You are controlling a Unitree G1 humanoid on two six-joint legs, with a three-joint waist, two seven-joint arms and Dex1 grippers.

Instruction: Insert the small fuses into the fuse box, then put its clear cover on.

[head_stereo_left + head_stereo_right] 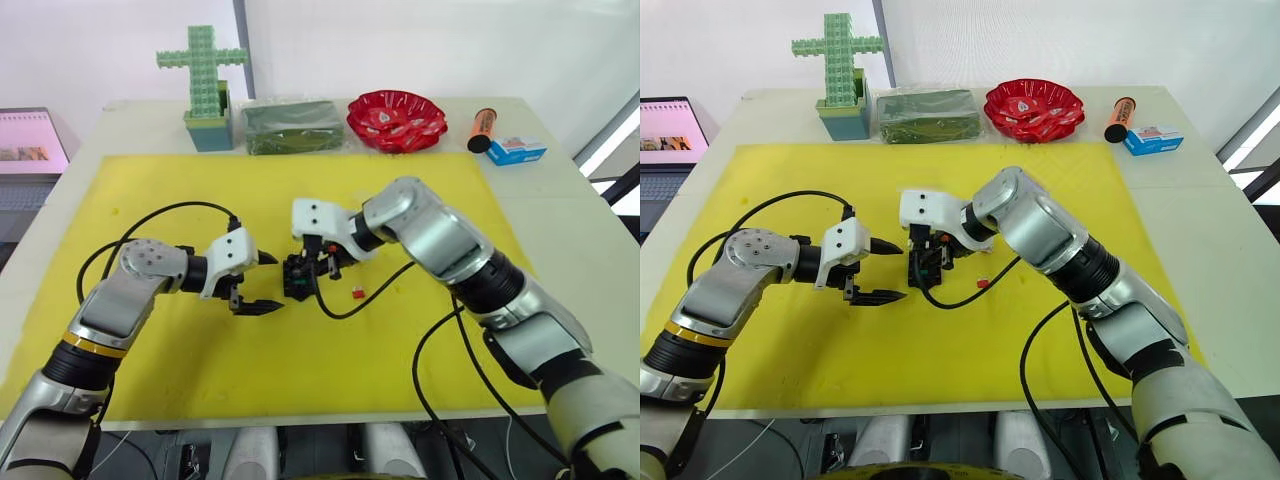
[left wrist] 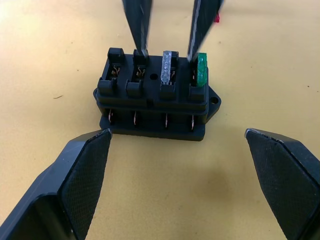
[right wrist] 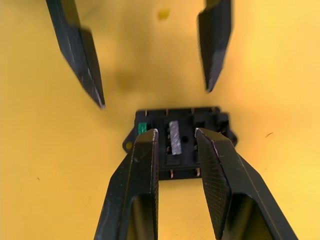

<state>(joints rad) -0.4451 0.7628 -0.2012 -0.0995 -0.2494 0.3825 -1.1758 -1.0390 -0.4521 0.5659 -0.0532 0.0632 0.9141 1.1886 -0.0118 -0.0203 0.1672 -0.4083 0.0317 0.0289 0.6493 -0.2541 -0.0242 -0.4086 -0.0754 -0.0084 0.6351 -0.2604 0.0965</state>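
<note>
The black fuse box [image 2: 157, 102] lies mid-mat on the yellow mat [image 1: 150, 200]. A green fuse [image 2: 201, 70] stands in its end slot and a grey fuse [image 2: 168, 67] in the slot beside it; the other two slots are empty. My right gripper [image 3: 176, 131] hangs over the box, open by a narrow gap, its fingertips [image 2: 142, 50] straddling the grey fuse. My left gripper [image 1: 277, 281] is wide open just left of the box, not touching it. A red fuse [image 1: 357, 292] lies loose on the mat to the box's right. The clear cover lies on the mat behind my right gripper, partly hidden by the arm.
Along the table's back edge stand a green block cross in a pot [image 1: 203, 75], a dark green packet [image 1: 293, 125], a red bowl [image 1: 397, 118], an orange tube [image 1: 482, 128] and a blue box [image 1: 517, 150]. A laptop [image 1: 30, 140] sits off to the left.
</note>
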